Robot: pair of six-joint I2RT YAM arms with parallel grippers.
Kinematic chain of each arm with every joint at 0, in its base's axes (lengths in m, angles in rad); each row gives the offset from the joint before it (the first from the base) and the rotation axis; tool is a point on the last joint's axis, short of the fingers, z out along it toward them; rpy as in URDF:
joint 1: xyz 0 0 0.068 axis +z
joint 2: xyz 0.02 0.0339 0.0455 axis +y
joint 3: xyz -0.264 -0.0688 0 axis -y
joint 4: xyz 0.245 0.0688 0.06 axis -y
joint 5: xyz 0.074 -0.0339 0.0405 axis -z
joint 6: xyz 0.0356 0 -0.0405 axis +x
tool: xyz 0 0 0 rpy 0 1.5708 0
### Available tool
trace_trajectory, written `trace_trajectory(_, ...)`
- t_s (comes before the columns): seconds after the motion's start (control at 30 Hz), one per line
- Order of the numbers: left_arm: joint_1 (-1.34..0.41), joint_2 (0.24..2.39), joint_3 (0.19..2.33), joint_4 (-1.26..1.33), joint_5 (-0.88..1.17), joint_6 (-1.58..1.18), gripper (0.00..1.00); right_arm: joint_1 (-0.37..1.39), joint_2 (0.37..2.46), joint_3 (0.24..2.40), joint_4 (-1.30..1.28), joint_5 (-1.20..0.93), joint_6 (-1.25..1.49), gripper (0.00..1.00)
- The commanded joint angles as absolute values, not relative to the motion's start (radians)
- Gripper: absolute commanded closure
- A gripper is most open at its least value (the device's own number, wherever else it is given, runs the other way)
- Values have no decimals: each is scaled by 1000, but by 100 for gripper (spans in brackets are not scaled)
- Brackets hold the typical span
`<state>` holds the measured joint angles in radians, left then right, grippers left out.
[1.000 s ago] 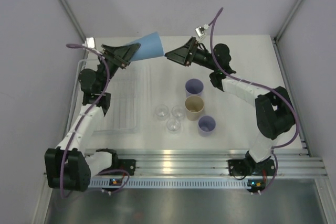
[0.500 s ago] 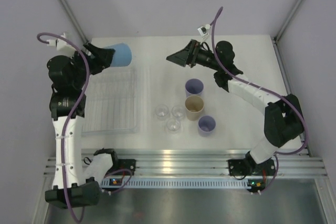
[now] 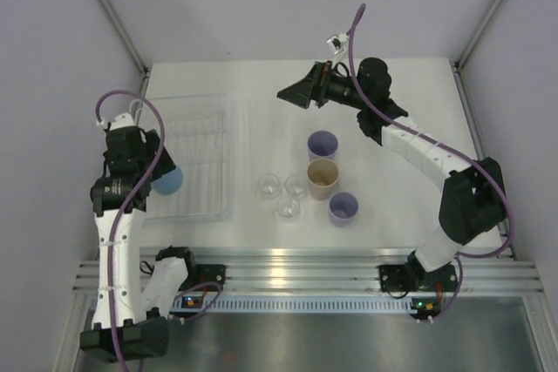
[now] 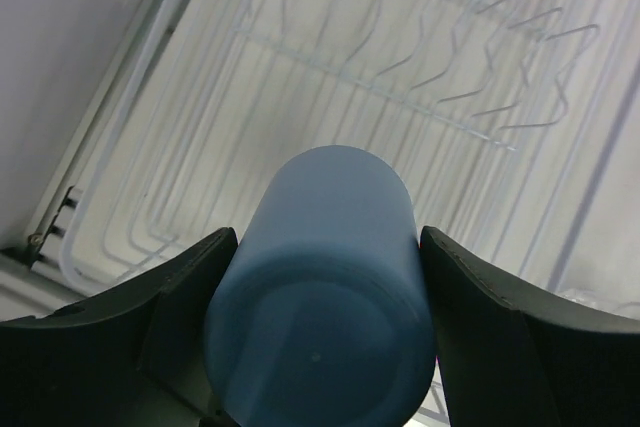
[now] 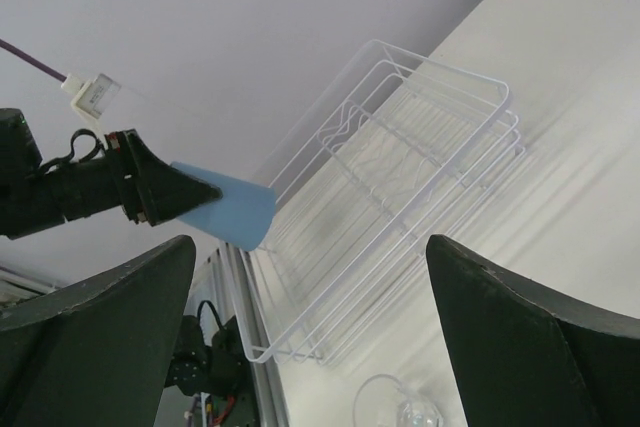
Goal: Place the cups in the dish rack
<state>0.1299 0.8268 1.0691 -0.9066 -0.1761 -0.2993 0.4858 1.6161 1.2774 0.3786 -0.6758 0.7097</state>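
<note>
Your left arm has swung the blue cup (image 3: pixel 168 182) back from the table's far edge. The cup now hangs over the near-left part of the dish rack (image 3: pixel 205 111), clamped in the left claw (image 4: pixel 325 237) and not yet set down. The right claw (image 3: pixel 288 93) hovers wide open and empty.

We see blue cup (image 4: pixel 320 277) as smooth, matt opaque plastic; dish rack (image 3: pixel 200 137) white coated wire w/ open gaps; table (image 3: pixel 436 102) matt white; front rail (image 3: pixel 296 267) brushed metal.

White table (image 3: pixel 418 102) — pale grey walls (image 3: pixel 279 2)
</note>
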Motion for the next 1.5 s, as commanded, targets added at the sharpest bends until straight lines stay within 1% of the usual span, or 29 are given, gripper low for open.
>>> trace_trajectory(0.0, 133, 805, 1051, -914, -336, -264, 100, 477, 1583, 1284, 448, -712, 712, 1)
trace_trajectory(0.2, 135, 897, 1035, -896, -377, -241, 100, 476, 1551, 1215, 491, -704, 721, 1)
trace_trajectory(0.43, 147, 968, 953, -789, -370, -236, 100, 476, 1516, 1213, 460, -684, 680, 1)
trace_trajectory(0.67, 158, 937, 848, -678, -422, -279, 100, 472, 1506, 1210, 449, -687, 655, 0)
trace_trajectory(0.83, 178, 910, 825, -626, -466, -307, 100, 469, 1512, 1204, 454, -701, 655, 0)
trace_trajectory(1.2, 259, 979, 836, -623, -489, -321, 100, 469, 1511, 1207, 468, -706, 667, 1)
trace_trajectory(1.47, 264, 1005, 847, -676, -502, -399, 100, 468, 1509, 1207, 466, -707, 670, 1)
